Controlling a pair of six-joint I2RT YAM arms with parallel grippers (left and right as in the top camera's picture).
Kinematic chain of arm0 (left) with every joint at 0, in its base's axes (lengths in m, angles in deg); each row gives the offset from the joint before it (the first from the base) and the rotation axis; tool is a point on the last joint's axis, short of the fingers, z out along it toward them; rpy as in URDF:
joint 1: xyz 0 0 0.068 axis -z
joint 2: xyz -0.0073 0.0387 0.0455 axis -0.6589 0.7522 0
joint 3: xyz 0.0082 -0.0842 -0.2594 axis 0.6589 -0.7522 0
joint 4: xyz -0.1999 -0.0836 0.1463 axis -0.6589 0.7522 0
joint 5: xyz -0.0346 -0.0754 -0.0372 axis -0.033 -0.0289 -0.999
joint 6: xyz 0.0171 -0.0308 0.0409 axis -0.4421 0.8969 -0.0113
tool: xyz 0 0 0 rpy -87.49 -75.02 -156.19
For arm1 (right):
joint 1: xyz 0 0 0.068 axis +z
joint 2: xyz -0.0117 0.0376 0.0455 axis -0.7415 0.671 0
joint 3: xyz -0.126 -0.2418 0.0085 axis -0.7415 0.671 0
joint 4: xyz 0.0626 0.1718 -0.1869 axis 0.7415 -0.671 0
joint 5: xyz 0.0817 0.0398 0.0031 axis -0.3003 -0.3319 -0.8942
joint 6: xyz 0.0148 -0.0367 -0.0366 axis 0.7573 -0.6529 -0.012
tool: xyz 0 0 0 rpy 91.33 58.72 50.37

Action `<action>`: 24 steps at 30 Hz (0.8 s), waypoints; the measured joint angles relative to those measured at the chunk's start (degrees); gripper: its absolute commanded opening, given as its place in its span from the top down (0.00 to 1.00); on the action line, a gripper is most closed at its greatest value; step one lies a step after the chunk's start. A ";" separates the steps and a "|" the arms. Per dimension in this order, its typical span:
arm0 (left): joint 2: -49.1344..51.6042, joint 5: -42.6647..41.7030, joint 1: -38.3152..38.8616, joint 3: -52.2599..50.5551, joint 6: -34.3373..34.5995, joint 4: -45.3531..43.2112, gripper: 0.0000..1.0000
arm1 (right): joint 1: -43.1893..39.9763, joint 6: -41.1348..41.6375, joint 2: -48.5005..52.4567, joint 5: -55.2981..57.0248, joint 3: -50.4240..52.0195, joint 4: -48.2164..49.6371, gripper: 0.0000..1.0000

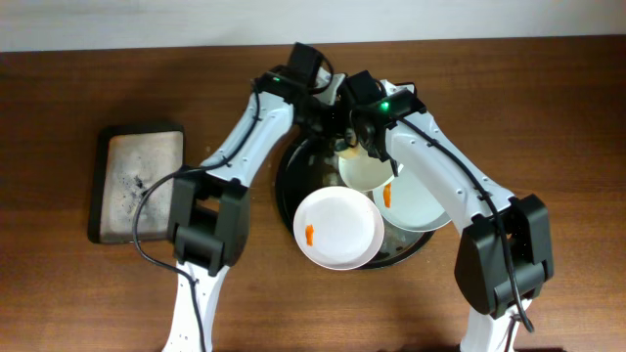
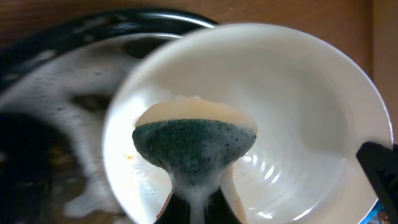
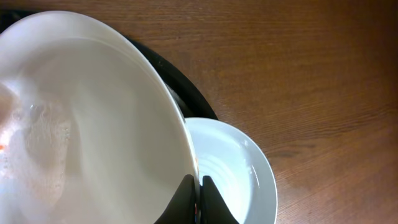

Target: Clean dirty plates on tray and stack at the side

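One round white shallow plate, the held plate (image 1: 364, 174), stands tilted over the back of the large round black tray (image 1: 284, 191) with its raised rim. The right gripper (image 3: 196, 190) is closed narrow on the plate's rim, pinching it edge-on. The plate's inner face carries thin soapy foam (image 3: 43, 143) and, at the far left of the right wrist view, a faint orange trace.

The left gripper (image 2: 196, 202) is clamped on a sponge (image 2: 193, 146) with a dark green scouring face and a pale yellow back. The sponge is pressed against the held plate's inner face, and suds run down from it.

Two more round white plates lie flat in the tray. The front plate (image 1: 342, 220) sits at the near left and overhangs the rim a little, with a small orange smear (image 1: 310, 235) near its left edge. The side plate (image 1: 425, 210) lies to the right, partly under the held plate's lower edge, with an orange smear (image 1: 388, 196) at its left. The bare tray floor shows wet, whitish suds (image 2: 62, 93).

The tray rests on a brown wooden surface (image 1: 548, 117). Well apart to the left lies a small rectangular dark tray with a grey, stained lining, the small tray (image 1: 142, 166).
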 measured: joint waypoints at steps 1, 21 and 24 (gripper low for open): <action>0.39 0.17 1.05 0.00 0.83 -0.57 0.99 | -0.09 0.02 0.00 0.00 0.00 -0.13 0.96; 6.47 10.19 1.90 2.58 6.71 5.46 1.00 | -0.11 -0.48 0.00 0.46 0.00 -0.42 0.96; 6.73 16.70 1.75 7.30 6.67 10.32 1.00 | -0.11 -0.76 0.00 1.62 0.00 -1.05 0.96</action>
